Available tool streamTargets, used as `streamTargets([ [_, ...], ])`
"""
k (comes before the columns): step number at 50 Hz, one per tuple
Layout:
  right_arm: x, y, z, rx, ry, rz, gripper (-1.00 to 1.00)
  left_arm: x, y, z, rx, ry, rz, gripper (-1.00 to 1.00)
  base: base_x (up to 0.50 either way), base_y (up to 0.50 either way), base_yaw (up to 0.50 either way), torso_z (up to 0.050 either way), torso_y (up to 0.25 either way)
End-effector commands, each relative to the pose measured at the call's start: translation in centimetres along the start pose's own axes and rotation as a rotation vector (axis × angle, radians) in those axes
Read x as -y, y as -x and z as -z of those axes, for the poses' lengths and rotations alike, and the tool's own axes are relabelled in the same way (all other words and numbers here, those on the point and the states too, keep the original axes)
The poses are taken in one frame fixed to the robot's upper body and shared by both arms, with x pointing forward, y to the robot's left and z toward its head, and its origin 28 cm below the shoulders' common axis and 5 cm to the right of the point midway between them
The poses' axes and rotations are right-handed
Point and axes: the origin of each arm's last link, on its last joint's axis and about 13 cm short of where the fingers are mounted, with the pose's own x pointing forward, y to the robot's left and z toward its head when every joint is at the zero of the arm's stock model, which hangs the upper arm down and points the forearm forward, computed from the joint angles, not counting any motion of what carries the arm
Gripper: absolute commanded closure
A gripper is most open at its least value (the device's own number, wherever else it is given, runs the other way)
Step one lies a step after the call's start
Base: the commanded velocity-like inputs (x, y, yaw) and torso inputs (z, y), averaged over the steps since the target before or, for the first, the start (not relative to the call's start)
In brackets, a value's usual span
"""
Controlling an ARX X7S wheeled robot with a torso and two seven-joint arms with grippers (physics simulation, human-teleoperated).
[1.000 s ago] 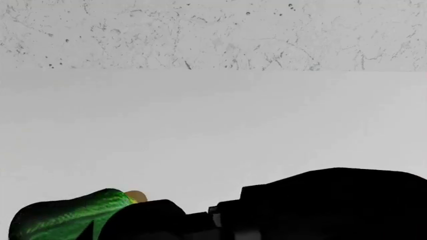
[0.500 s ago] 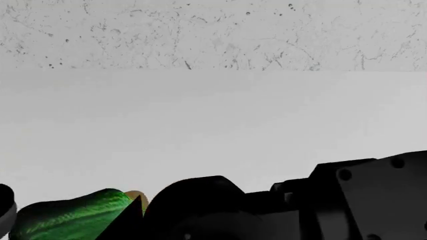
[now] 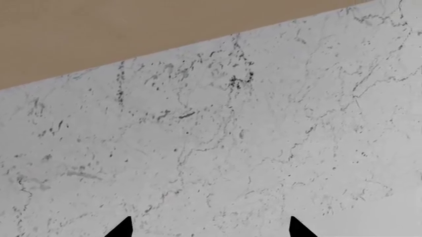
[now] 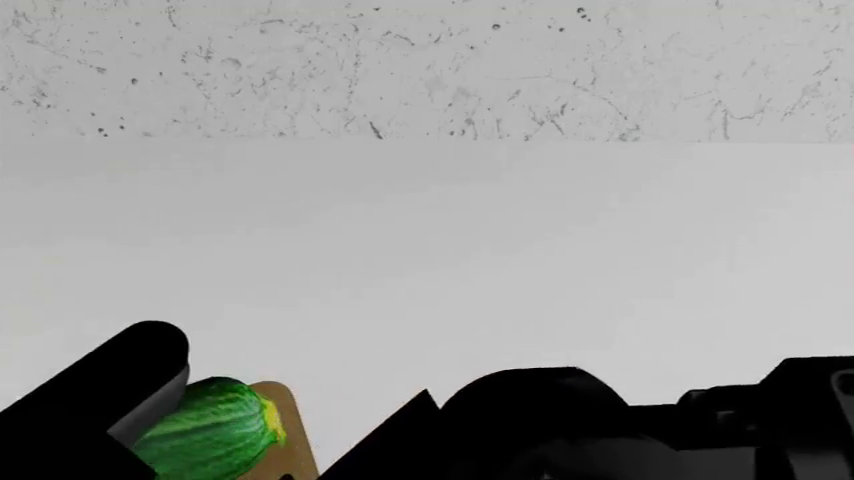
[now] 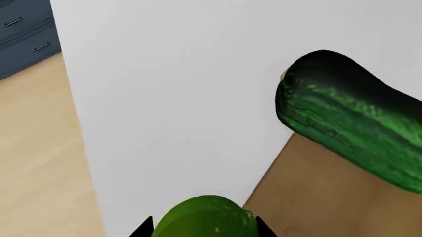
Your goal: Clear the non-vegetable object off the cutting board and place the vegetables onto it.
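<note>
A thick dark-green zucchini (image 5: 349, 118) lies on the light-brown cutting board (image 5: 316, 197), its end reaching over the board's edge. In the head view the zucchini (image 4: 214, 432) and a corner of the board (image 4: 290, 445) show at the lower left, partly behind my left arm (image 4: 94, 400). My right gripper (image 5: 199, 228) is shut on a small yellow-green oval (image 5: 204, 212), held just beside the board's edge. My left gripper (image 3: 209, 228) is open with nothing between its fingertips, facing a marbled surface. The strawberry is out of view.
The white counter (image 4: 427, 260) runs back to a marbled wall (image 4: 427, 70). Off the counter's side edge are a wooden floor (image 5: 39, 148) and blue drawers (image 5: 26, 29). My right arm (image 4: 534, 420) fills the head view's lower right.
My left arm has come into the head view at the lower left. The right arm has sunk lower, uncovering the zucchini's tip and the board's corner.
</note>
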Motion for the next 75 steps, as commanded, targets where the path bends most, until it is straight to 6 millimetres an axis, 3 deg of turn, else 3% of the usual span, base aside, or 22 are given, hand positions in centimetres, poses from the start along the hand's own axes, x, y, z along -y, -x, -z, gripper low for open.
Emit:
streamTargets([
  [1,0.6,0.3,0.8,0.055,-0.016,0.019,1.00,0.4,-0.3,-0.8,0.043,0.001,0.046,-1.00,0.00,0.00,0.00,0.000,0.000],
  [13,2.5,1.0,1.5,0.084,-0.067,0.102,1.00,0.6,-0.4,-0.7,0.043,-0.002,0.047,-1.00,0.00,0.00,0.00,0.000,0.000],
  [33,5.5,0.4,1.8,0.100,-0.095,0.168,1.00,0.8,-0.7,-0.7,0.045,-0.001,0.051,-1.00,0.00,0.00,0.00,0.000,0.000],
  [59,7.4,-2.6,1.4,0.108,-0.095,0.088,1.00,0.6,-0.7,-0.3,0.035,-0.001,0.042,-1.00,0.00,0.00,0.00,0.000,0.000],
  [75,7.5,-3.6,1.6,0.089,-0.115,0.054,1.00,0.3,-0.6,-0.6,0.045,-0.001,0.037,-1.00,0.00,0.00,0.00,0.000,0.000],
])
